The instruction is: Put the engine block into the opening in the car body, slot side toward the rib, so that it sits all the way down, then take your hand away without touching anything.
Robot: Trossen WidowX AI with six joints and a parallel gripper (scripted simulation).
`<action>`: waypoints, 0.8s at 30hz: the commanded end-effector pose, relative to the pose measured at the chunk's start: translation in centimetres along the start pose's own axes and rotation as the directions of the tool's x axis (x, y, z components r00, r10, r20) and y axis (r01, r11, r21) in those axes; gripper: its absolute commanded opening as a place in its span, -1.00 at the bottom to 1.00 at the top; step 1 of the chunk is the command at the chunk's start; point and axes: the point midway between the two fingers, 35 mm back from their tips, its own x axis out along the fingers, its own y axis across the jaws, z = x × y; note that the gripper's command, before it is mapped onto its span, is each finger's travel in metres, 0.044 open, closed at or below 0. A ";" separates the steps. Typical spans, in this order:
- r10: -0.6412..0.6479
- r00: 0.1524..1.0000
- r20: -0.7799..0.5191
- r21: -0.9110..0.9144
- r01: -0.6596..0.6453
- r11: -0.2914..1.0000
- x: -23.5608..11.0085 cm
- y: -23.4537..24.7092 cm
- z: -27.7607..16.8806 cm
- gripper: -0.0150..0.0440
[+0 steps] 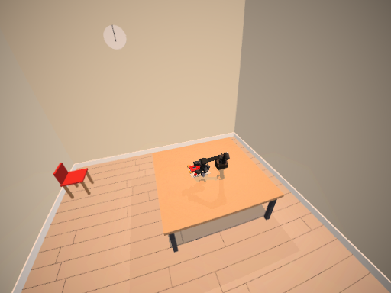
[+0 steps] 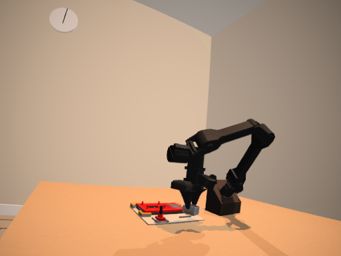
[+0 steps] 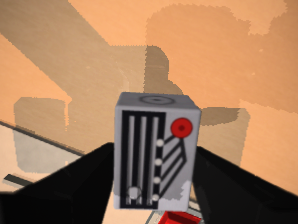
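- You have the arm (image 2: pixel 230 131) reaching from its dark base (image 2: pixel 222 203) at the far right of the orange table (image 2: pixel 83 220), bent over at the elbow so the wrist points straight down.
- Left of the base you see a pale flat board (image 2: pixel 173 218), and on it the red car body (image 2: pixel 160 207) lies flat, with a small red-and-black upright piece (image 2: pixel 160 213) standing near the board's front edge.
- Your gripper (image 2: pixel 192 204) hangs at the right end of the car body, tips down at the board's right corner.
- The engine block (image 3: pixel 156 150), a small grey box, sits squarely between the fingers: one black finger presses its left side and the other its right, so you are pinching it across its width.
- In the wrist view its patterned face, black stripes with a red dot at the upper right, points toward the camera.
- Whether the block rests on the board or hangs just above it, you cannot tell.
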 end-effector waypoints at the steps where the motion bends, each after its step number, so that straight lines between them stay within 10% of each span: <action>1: -0.005 1.000 -0.009 -0.008 0.005 1.000 -1.3 0.0 0.1 -0.49; 24: -0.004 1.000 -0.001 0.053 0.005 0.999 -6.6 0.9 0.1 -0.49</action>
